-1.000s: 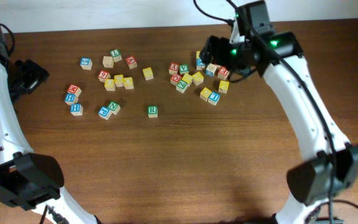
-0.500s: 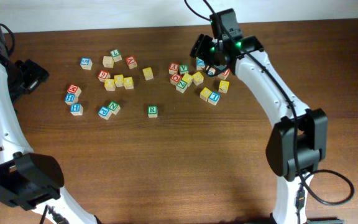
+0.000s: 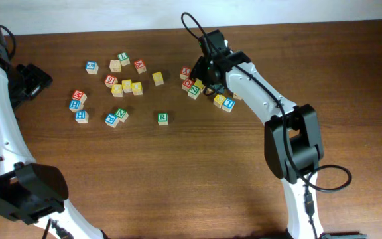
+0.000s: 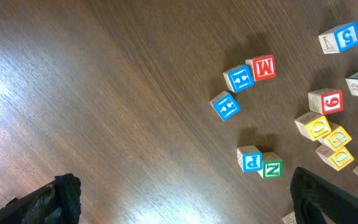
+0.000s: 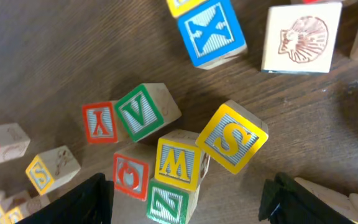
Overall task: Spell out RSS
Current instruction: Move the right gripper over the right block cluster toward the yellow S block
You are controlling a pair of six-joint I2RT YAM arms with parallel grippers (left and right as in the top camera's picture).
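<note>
The right arm reaches over the far pile [image 3: 192,85], its gripper [image 5: 186,190] spread near a yellow S block [image 5: 232,138] without touching it. The green R block [image 3: 162,118] lies apart from the pile. The left gripper [image 4: 185,194] hangs spread at far left.

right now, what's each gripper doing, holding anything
Left gripper: open, holding nothing.
Right gripper: open, holding nothing; a yellow S block lies just ahead of it.
</note>
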